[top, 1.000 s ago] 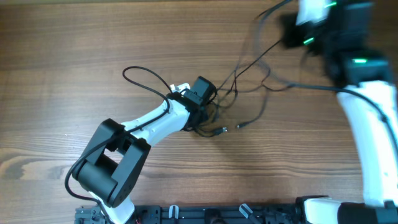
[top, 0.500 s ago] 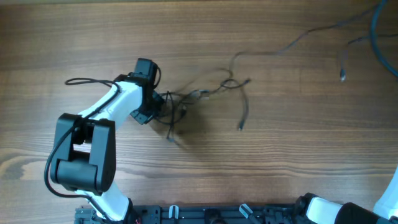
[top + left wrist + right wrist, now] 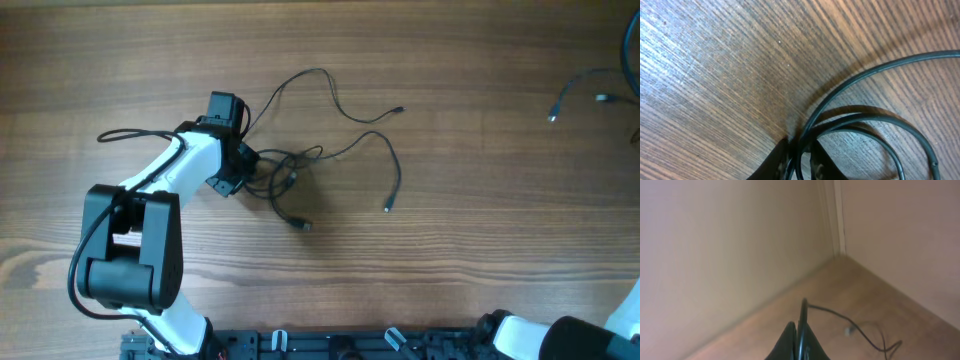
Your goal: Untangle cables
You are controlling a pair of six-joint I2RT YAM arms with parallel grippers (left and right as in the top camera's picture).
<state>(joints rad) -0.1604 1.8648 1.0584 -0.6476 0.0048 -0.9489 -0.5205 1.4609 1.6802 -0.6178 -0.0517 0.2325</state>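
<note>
Where the left gripper (image 3: 799,151) reaches the wooden table (image 3: 480,250), its fingers sit narrow, parted around a strand of the cables (image 3: 290,175). These lie bunched just beside it, loose ends trailing right. Farther off, the right gripper (image 3: 799,347) is closed on a separate cable (image 3: 803,314) trailing away.
</note>
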